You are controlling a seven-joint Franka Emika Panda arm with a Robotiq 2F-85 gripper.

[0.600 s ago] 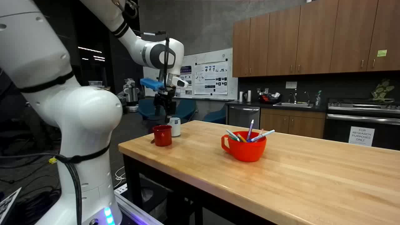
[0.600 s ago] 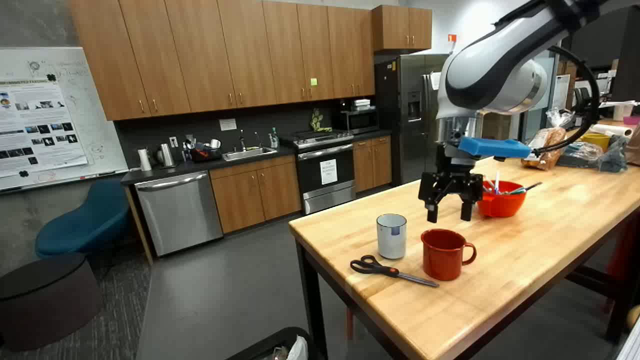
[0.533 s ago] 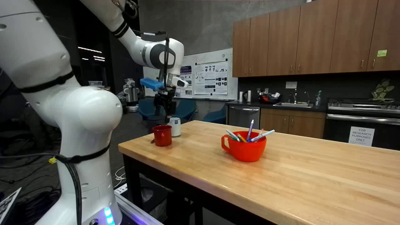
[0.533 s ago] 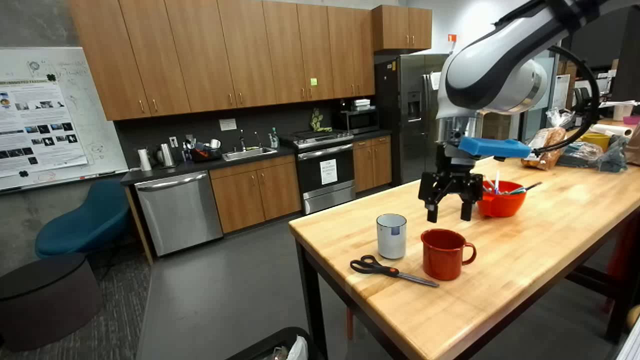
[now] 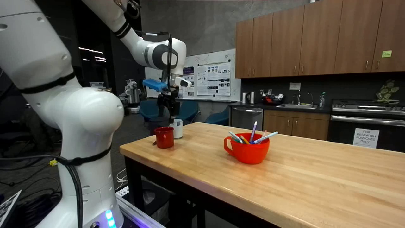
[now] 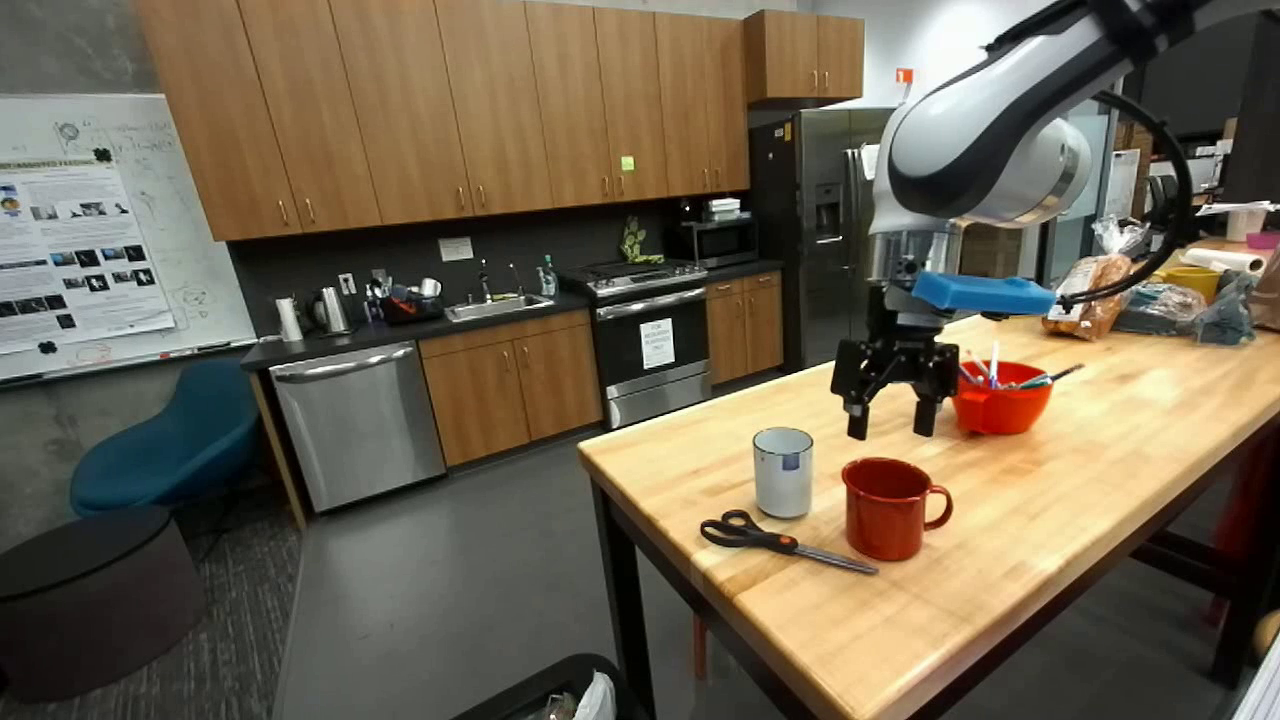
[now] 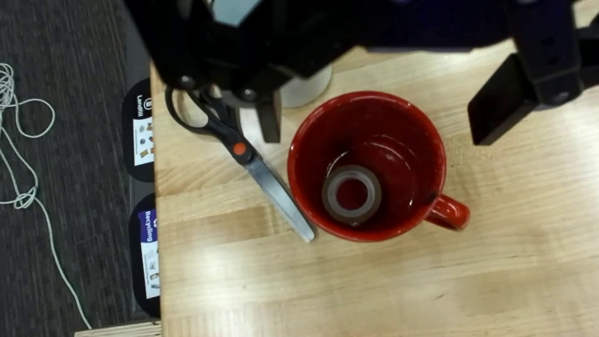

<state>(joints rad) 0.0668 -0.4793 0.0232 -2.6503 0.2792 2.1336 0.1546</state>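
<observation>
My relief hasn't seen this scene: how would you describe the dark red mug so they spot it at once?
Find the wooden table, then its end with the black-handled scissors and white cup. The dark red mug stands upright beside both, below the open claw. Unlike the wider, brighter red bowl of markers, it holds a pale ring.

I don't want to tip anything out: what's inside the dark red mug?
The wrist view shows one pale translucent ring in the dark red mug, seemingly flat on its bottom, with red showing through the hole. What lies beneath the ring is covered.
</observation>
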